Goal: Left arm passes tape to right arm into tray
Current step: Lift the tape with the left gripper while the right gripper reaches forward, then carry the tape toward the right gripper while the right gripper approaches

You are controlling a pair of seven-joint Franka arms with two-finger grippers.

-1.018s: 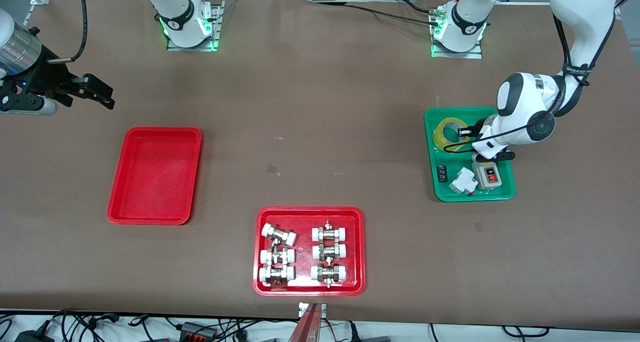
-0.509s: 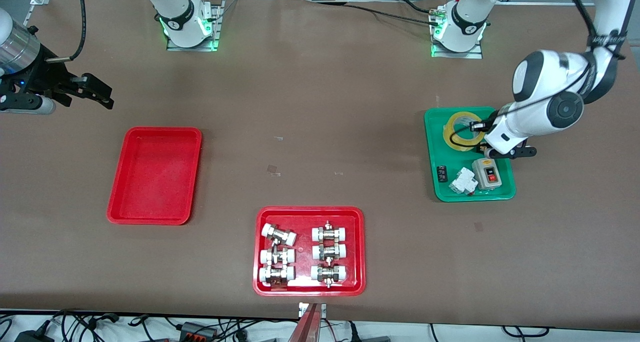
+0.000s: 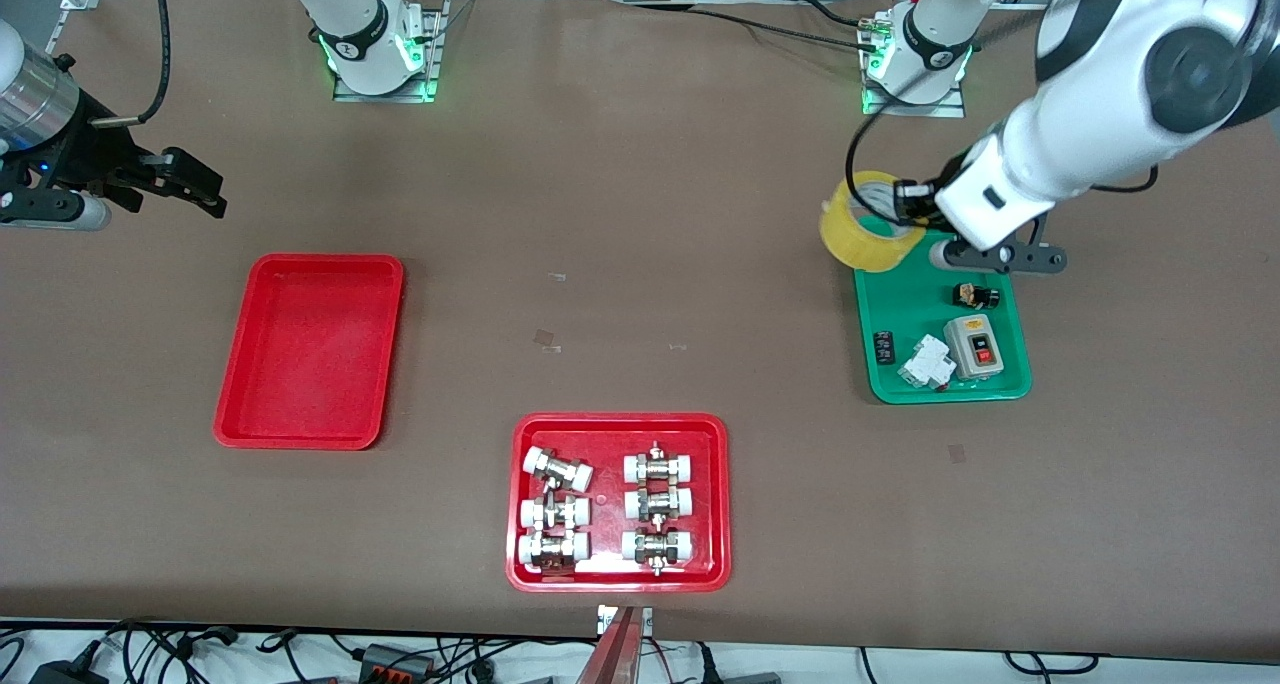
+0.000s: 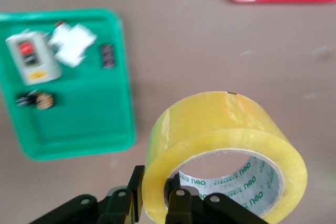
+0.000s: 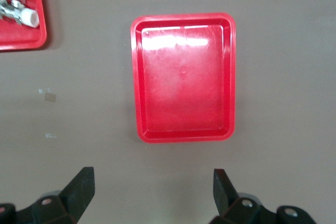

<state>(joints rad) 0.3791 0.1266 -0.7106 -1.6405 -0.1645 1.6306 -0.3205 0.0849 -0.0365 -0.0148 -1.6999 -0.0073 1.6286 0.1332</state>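
Observation:
My left gripper (image 3: 908, 202) is shut on the wall of the yellowish tape (image 3: 862, 232) and holds it in the air over the edge of the green tray (image 3: 900, 294) that lies toward the robots' bases. In the left wrist view the tape (image 4: 220, 129) fills the foreground, one finger inside the core and one outside, at the gripper (image 4: 157, 190). The plain red tray (image 3: 310, 349) lies empty toward the right arm's end; it also shows in the right wrist view (image 5: 184, 77). My right gripper (image 3: 195, 186) is open and empty, waiting above the table by that tray, with its jaws wide (image 5: 152, 187).
The green tray holds a grey switch box (image 3: 973, 347), a white breaker (image 3: 925, 362) and small black parts (image 3: 882, 347). A second red tray (image 3: 715, 499) with white-capped metal fittings (image 3: 557, 514) lies near the front edge.
My left gripper has lifted the tape out of the green tray and carried it up and toward the bases. The right arm has not moved.

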